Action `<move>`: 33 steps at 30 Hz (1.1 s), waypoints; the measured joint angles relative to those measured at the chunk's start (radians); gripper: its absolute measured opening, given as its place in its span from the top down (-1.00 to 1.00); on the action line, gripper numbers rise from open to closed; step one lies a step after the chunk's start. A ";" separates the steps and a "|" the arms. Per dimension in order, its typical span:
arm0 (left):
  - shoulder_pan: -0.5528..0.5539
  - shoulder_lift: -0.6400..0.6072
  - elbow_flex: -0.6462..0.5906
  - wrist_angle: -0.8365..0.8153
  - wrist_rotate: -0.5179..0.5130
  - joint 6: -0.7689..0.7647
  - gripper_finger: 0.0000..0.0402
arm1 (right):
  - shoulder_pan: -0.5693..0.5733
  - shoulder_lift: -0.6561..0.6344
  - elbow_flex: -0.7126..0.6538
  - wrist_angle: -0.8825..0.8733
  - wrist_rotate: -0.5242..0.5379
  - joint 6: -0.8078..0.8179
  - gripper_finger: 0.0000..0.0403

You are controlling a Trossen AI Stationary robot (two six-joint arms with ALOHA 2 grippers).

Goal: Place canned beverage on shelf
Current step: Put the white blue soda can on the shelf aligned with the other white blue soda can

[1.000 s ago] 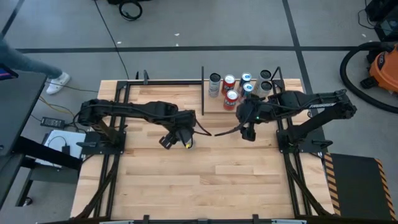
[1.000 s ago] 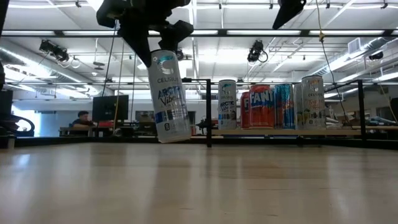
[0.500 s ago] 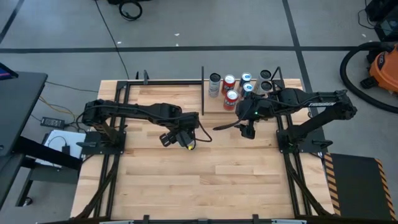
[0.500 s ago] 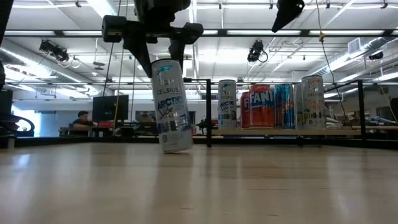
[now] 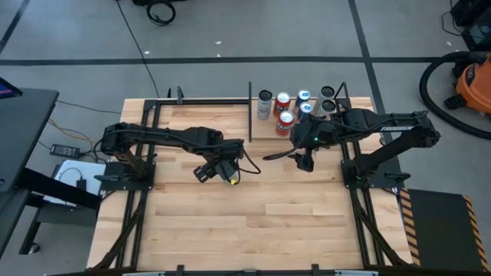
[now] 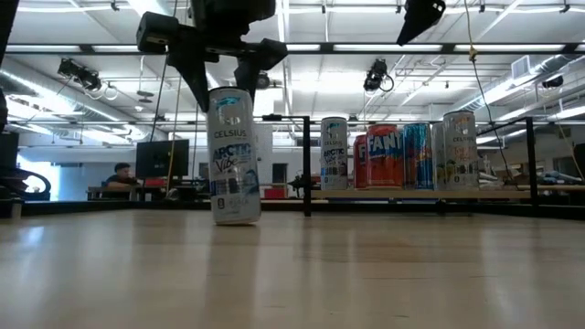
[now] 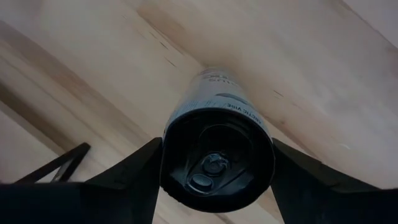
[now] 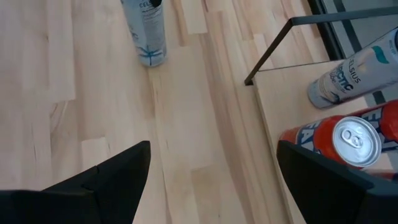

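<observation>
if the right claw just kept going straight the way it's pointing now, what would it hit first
Probably the bare tabletop. The right claw, open and empty, looks down at wood between its fingers. The Celsius can held by the left claw sits farther along, the shelf off to one side. Depth is hard to judge.

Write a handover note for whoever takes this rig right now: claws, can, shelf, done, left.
Left claw: shut on the Celsius can, can upright, its base at the tabletop, mid-table, left of the shelf.
Right claw: open, empty, hanging just in front of the shelf.
Shelf: holds several cans at the table's far edge.
Done: can picked up.
Left: carry it to the shelf, set it by the others, release.
</observation>
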 joint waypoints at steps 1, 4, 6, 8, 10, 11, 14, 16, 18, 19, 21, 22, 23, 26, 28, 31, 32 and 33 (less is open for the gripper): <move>-0.004 0.000 0.000 -0.001 0.000 0.000 -0.24 | 0.000 0.000 0.000 0.006 0.000 -0.001 -0.78; -0.014 0.000 0.000 -0.002 -0.002 0.000 -0.24 | 0.000 0.000 0.000 0.010 0.000 -0.001 -0.78; -0.020 0.000 0.000 -0.003 -0.003 0.000 -0.24 | 0.000 0.000 0.000 0.010 0.000 -0.001 -0.78; -0.021 0.000 0.000 -0.002 -0.003 -0.001 -0.24 | 0.000 0.000 0.000 0.010 0.000 -0.002 -0.78; -0.021 0.000 0.000 -0.001 -0.003 -0.014 -0.24 | 0.000 0.000 0.000 0.010 0.000 -0.002 -0.78; -0.020 0.000 0.000 0.000 -0.002 -0.029 -0.24 | 0.000 0.000 0.000 0.010 0.000 -0.002 -0.78; -0.020 0.000 -0.001 0.005 -0.001 -0.086 -0.24 | 0.000 0.000 0.000 0.010 0.000 -0.003 -0.78; -0.020 0.000 -0.001 0.008 -0.002 -0.115 -0.24 | 0.000 0.000 0.000 0.010 0.000 -0.003 -0.78; -0.020 0.000 -0.001 0.010 -0.001 -0.132 -0.24 | 0.000 0.000 0.000 0.010 0.000 -0.003 -0.78; -0.020 0.000 -0.001 0.008 -0.001 -0.132 -0.24 | 0.000 0.000 0.000 0.010 0.000 -0.003 -0.78; -0.020 0.000 -0.001 0.004 -0.001 -0.114 -0.25 | 0.000 0.000 0.000 0.010 0.000 -0.003 -0.78; -0.021 0.000 -0.001 0.002 -0.001 -0.104 -0.26 | 0.000 0.000 0.000 0.010 0.000 -0.003 -0.78; -0.021 0.001 -0.001 0.002 -0.001 -0.100 -0.28 | 0.000 0.000 0.000 0.010 0.000 -0.003 -0.78; -0.020 0.002 -0.001 0.001 0.002 -0.103 -0.37 | 0.000 0.000 0.000 0.010 -0.001 -0.003 -0.78; -0.018 0.002 -0.002 0.000 0.003 -0.104 -0.45 | 0.000 0.000 0.000 0.010 -0.001 -0.003 -0.78; -0.018 0.004 -0.005 -0.011 0.004 -0.101 -0.53 | 0.000 0.000 0.000 0.010 -0.001 -0.003 -0.78; -0.018 0.005 -0.005 -0.009 0.003 -0.097 -0.55 | 0.000 0.000 0.000 0.010 -0.001 -0.003 -0.78; -0.018 0.005 -0.005 -0.006 0.002 -0.087 -0.55 | 0.000 0.000 0.000 0.010 -0.001 -0.003 -0.78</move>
